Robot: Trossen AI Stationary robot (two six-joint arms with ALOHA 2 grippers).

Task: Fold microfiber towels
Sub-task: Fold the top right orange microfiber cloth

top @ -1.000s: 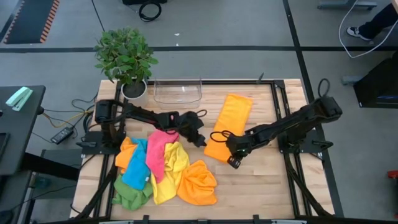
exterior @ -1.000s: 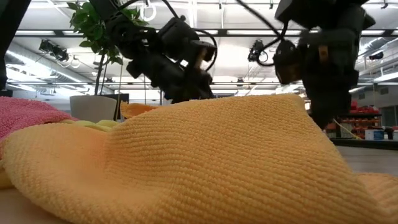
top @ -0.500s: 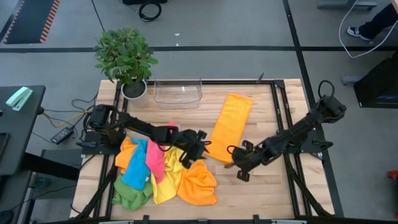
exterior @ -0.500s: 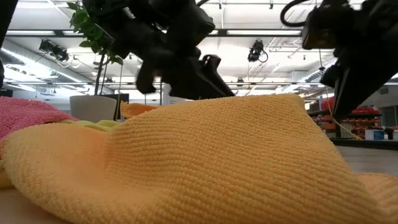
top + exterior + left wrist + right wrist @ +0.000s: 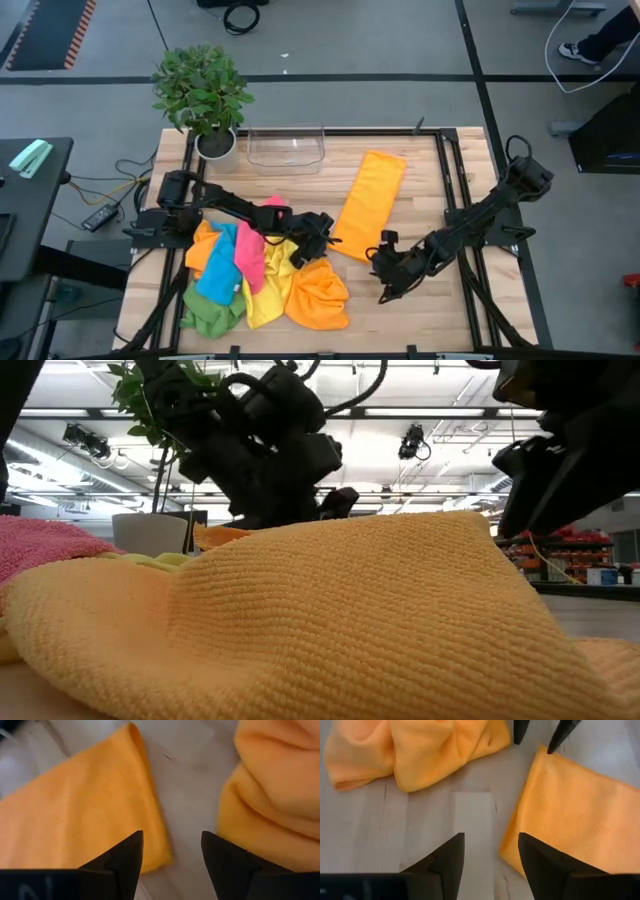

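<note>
Lying flat along the desk (image 5: 420,310), a folded orange towel (image 5: 368,203) was seen just beside a loose heap of towels (image 5: 262,277) in orange, yellow, pink, blue and green. Both pincers were held wide and empty: the left pincer (image 5: 322,243) between the heap and the folded towel's near end, the right pincer (image 5: 385,272) above bare wood close by. Such cloth was judged light, limp and prone to bunching, so a corner or hem would best be pinched.
</note>
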